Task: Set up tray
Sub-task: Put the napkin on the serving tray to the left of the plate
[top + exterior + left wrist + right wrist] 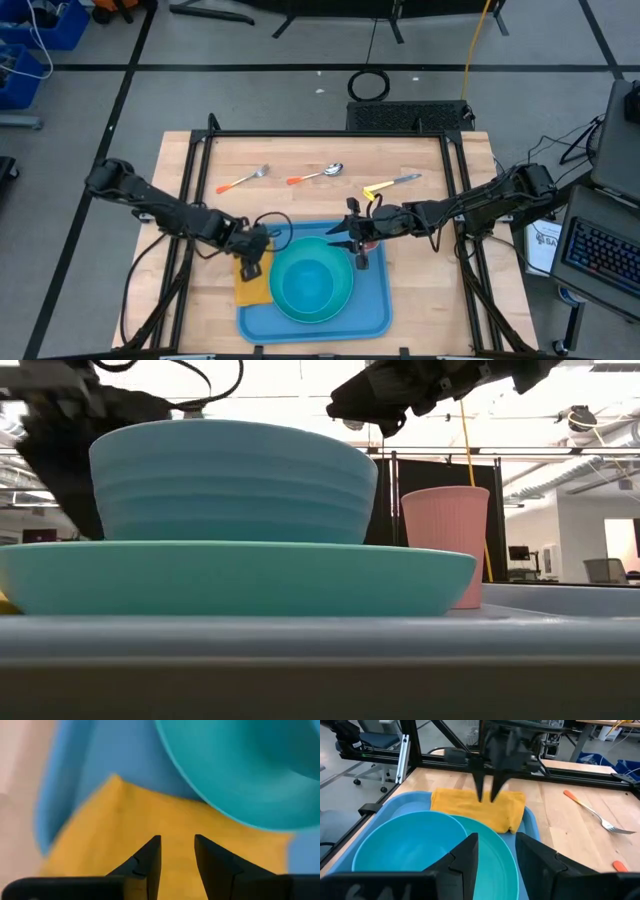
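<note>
**Q:** Nearest the lens, what sat there?

**A:** Low and level, the tray (pixel 300 635) filled the foreground with its blue rim. It lay at the near middle of the surface (pixel 420 270), already carrying most of a place setting.

**Q:** Across the tray, left to right?

**A:** On its left edge lay the yellow napkin (pixel 254 288), partly overhanging the rim, its long side running along that edge. The left gripper (pixel 177 837) hung right over the cloth, fingers pointing down and a little apart, with nothing pinched between them. At the tray's middle stood the teal plate (pixel 230 575) with the bowl (pixel 230 480) on it. At the far right corner stood the pink cup (pixel 445 540). The right gripper (pixel 496 836) hovered above that corner, fingers apart and empty.

**Q:** And what remained off the tray?

**A:** Three pieces lay beyond its far edge: the fork (pixel 243 181) past the left corner, the spoon (pixel 318 175) past the middle, the knife (pixel 393 184) past the right corner.

**Q:** So what did the coming move turn on?

**A:** Probably the napkin. The fork lay farther out from the left fingers, slanted, orange handle leftward, so the left arm looked nearer to it. The knife looked nearer the right arm.
</note>
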